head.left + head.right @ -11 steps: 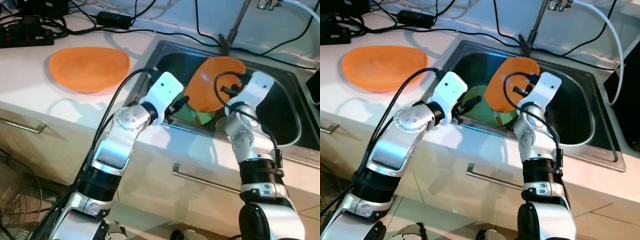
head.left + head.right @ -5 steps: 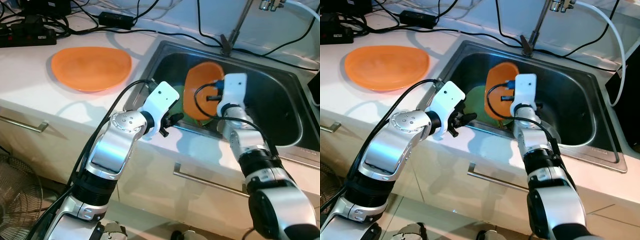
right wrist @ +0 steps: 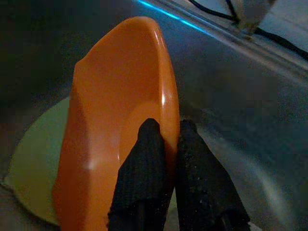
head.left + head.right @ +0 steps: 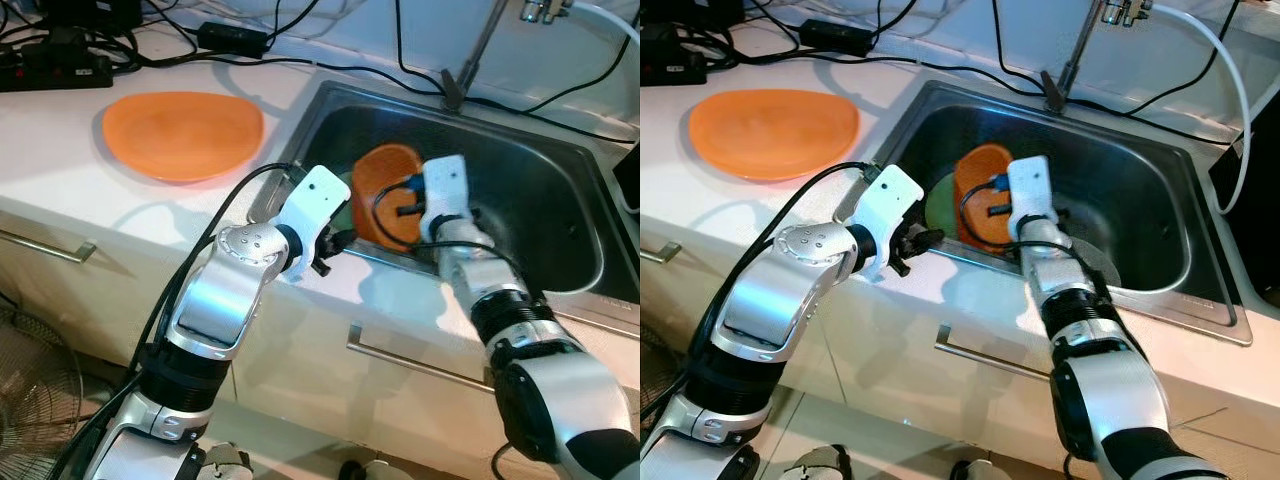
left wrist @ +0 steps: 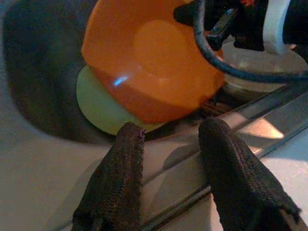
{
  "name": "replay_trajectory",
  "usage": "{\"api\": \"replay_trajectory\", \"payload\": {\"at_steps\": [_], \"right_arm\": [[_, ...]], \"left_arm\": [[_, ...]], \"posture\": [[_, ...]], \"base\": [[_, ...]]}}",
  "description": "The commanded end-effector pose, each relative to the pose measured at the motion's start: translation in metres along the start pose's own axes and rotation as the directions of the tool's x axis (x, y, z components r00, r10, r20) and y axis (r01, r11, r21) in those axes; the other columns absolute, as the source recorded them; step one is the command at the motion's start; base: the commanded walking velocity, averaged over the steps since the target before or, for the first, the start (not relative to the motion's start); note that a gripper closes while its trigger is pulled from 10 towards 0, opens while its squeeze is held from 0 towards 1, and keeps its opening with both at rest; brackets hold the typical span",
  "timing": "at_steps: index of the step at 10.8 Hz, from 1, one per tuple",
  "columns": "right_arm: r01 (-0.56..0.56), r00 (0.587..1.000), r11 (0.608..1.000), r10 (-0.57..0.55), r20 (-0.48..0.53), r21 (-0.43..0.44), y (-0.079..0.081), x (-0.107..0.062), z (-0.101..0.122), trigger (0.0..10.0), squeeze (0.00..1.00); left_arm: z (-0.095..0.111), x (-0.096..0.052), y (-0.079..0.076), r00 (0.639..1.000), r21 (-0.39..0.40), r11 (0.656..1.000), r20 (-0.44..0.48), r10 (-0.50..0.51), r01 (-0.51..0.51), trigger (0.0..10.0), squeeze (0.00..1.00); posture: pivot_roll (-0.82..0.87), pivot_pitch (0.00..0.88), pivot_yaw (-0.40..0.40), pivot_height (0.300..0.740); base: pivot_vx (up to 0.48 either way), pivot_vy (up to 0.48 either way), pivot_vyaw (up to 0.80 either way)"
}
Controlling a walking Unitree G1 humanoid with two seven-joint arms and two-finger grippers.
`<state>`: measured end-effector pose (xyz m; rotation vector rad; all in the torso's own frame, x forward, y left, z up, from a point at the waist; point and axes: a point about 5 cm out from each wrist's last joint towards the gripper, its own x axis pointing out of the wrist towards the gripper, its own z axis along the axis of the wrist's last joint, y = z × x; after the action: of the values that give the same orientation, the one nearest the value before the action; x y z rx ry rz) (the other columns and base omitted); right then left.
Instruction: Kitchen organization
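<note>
Your right arm reaches forward and down, elbow bent, wrist turned inward. The right gripper (image 3: 168, 144) has its fingers (image 3: 144, 163) closed tight, pinching a thin rim between them. Your left arm is bent sharply at the elbow, forearm angled inward. The left gripper (image 5: 168, 144) has its fingers (image 5: 125, 168) spread apart, holding nothing.

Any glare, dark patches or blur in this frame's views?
Left wrist view: small highlight on the orange bowl, fingers soft-edged. Right wrist view: dark sink, a bright blue-white streak along its rim. Eye views: evenly lit, soft around the right gripper.
</note>
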<state>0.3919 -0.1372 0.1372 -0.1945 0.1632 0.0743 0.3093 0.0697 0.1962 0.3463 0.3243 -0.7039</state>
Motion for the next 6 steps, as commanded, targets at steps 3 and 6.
{"api": "replay_trajectory", "payload": {"at_steps": [3,6], "right_arm": [[-0.022,1.000,1.000,0.022,0.000,0.018,0.0000,0.0030,0.0044,10.0,0.25],[-0.018,1.000,0.999,0.018,-0.015,0.035,-0.0005,0.0032,0.0021,10.0,0.95]], "left_arm": [[0.0034,-0.0012,-0.0014,1.000,-0.010,1.000,0.011,0.003,-0.003,10.0,0.00],[0.0028,-0.0001,-0.0013,1.000,-0.021,1.000,0.017,0.023,-0.022,10.0,0.00]], "posture": [[0.09,0.080,-0.160,0.740],[0.09,0.089,-0.158,0.740]], "base": [[0.000,0.000,0.00],[0.000,0.000,0.00]]}}
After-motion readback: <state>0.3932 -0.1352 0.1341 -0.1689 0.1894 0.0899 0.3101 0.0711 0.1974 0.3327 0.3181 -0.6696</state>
